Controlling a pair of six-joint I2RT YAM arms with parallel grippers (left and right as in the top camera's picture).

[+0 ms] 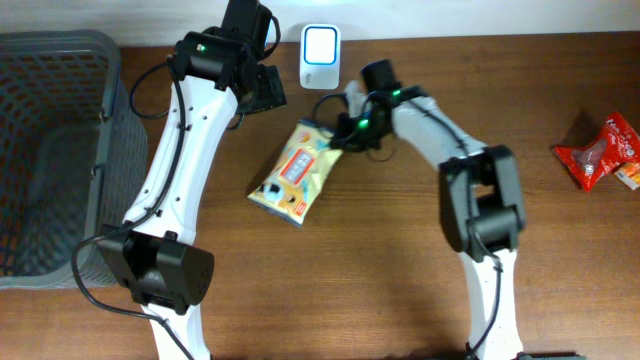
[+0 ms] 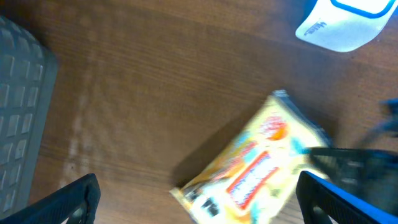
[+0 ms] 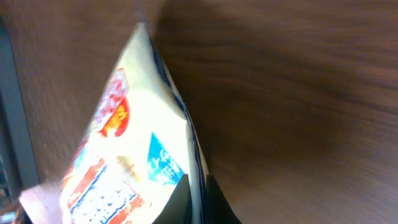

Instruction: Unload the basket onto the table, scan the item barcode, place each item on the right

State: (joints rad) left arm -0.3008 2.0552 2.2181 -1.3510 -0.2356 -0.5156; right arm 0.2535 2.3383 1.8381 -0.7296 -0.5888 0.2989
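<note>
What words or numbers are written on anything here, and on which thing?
None reads clearly.
On the yellow snack packet: red and orange print, blurred.
On the white scanner: small grey lettering, blurred.
On the red packet: white label, too small.

Overhead view: bright, even light from above, sharp except around the moving right arm; the wood table (image 1: 400,250) showed no glare. Only a faint soft shadow lay beside the snack packet (image 1: 295,172). The white face of the scanner (image 1: 320,45) was blown out, no detail.

Left wrist view: motion blur on the packet and the right gripper. Packet print was smeared and unreadable, the scanner was washed out at top right, and the basket (image 2: 18,93) was soft.

Right wrist view: the packet was very close, its pale side overexposed. A broad dark shadow fell on the table to its right; wood grain was out of focus
</note>
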